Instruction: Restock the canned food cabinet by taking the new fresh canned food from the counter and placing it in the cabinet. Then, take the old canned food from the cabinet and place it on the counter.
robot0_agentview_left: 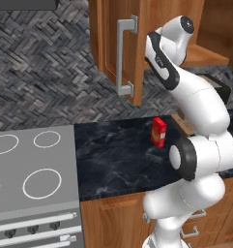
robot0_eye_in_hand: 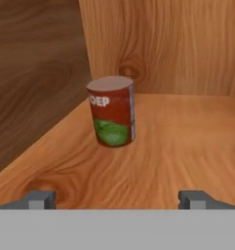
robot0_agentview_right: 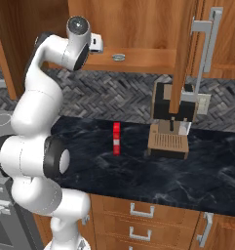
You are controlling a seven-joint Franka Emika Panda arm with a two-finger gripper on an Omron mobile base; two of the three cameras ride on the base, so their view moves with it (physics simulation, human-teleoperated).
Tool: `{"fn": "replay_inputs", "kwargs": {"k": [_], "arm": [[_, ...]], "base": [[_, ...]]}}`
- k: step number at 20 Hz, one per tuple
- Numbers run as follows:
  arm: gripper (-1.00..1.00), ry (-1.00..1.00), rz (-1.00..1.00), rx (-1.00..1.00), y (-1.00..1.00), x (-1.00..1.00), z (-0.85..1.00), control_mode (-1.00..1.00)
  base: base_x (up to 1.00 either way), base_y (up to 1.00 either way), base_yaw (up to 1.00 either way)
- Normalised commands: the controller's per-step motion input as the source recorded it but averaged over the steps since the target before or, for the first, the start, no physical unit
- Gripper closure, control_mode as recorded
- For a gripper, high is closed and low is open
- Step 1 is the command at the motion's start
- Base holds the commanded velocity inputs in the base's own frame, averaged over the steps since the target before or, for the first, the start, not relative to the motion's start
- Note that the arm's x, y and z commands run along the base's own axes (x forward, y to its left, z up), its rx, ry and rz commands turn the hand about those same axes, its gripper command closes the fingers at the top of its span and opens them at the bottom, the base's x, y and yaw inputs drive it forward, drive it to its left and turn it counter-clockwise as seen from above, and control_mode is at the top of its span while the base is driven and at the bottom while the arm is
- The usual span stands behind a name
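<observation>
— So where does the old canned food (robot0_eye_in_hand: pixel 111 112) stand?

— Upright on the cabinet shelf (robot0_eye_in_hand: pixel 187 146), toward the back left corner, close to the side wall but not touching it. The flat silver tin (robot0_agentview_right: pixel 118 57) already lies on that shelf in the right base view, near its front edge, so I judge the first half of the task done.

— And the end effector (robot0_eye_in_hand: pixel 118 197)?

— Its two grey fingertips (robot0_eye_in_hand: pixel 40 199) are spread wide, nothing between them, with the can ahead and slightly left of centre. It is well apart from the can.

— How would it handle?

— My guess: a rigid metal cylinder, fairly light, with a smooth label that could slip under a weak pinch. It stands taller than it is wide, so a nudge high up could tip it. I would close on the middle of the body, across its width, one finger either side.

— Anything in the way?

— The side wall leaves the left finger little room. Down on the counter (robot0_agentview_right: pixel 138 171), the red carton (robot0_agentview_right: pixel 117 138) stands in open space.
</observation>
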Motion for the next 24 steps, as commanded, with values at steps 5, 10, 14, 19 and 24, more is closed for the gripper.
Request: {"fn": "replay_inputs", "kwargs": {"k": [5, 10, 14, 19, 24], "arm": [[-1.0, 0.0, 0.0, 0.0, 0.12, 0.45, -0.02, -1.0], [-1.0, 0.0, 0.0, 0.0, 0.21, 0.27, 0.0, -1.0], [-1.0, 0.0, 0.0, -0.02, 0.11, 0.21, 0.0, -1.0], [-1.0, 0.0, 0.0, -0.04, 0.09, 0.25, 0.0, -1.0], [-1.0, 0.0, 0.0, -0.02, 0.03, 0.25, 0.0, -1.0]], "base": [[0.0, 0.0, 0.0], [0.0, 0.0, 0.0], [0.0, 0.0, 0.0], [0.0, 0.0, 0.0], [0.0, 0.0, 0.0]]}}
